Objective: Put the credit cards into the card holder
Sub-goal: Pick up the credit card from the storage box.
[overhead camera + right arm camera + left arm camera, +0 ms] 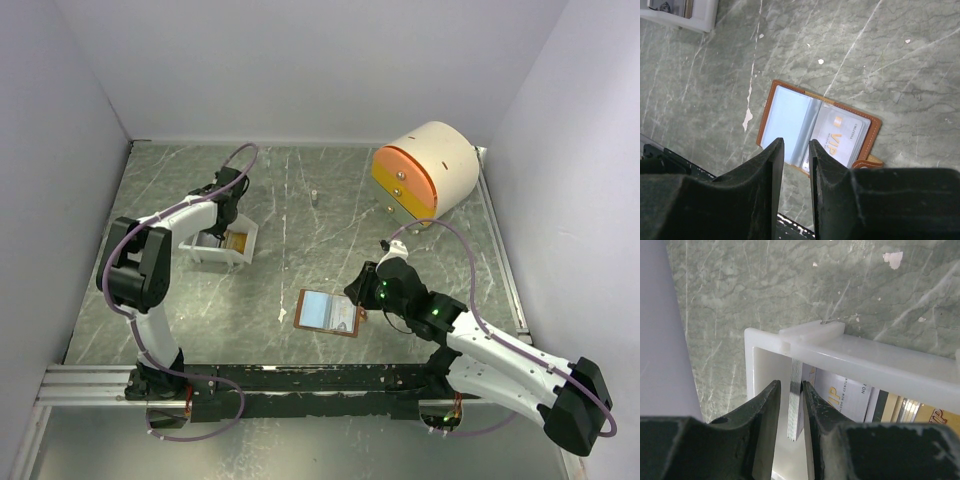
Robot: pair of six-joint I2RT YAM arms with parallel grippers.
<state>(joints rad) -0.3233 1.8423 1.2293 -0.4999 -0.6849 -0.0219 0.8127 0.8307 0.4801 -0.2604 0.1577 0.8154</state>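
Top view: the left gripper point(220, 228) reaches down into a white tray point(215, 259) on the left of the table point(300, 200). A gold card point(238, 241) lies in the tray's right part. The card holder point(328, 312) lies open and flat near the middle, well apart from the tray. The right gripper point(360, 290) hovers just beside its right edge.

Left wrist view: the 2 fingers point(767, 425) stand on either side of a thin stack of cards point(795, 400), which stands on edge at one end of the tray. The gap is narrow, and I cannot tell whether the stack is actually pinched. Further along, a pale card point(840, 395) lettered VIP and other cards lean in the tray. A loose hold could let cards slip or fan out on the lift. Several may come up instead of 1, and the light tray could be dragged along.

Right wrist view: the fingers are slightly apart with nothing between them, above the open holder. Its left pocket looks empty. Its right pocket holds 1 silver card point(840, 137) lettered VIP. Nothing pins the holder, so pushing a card in could slide it or fold it.
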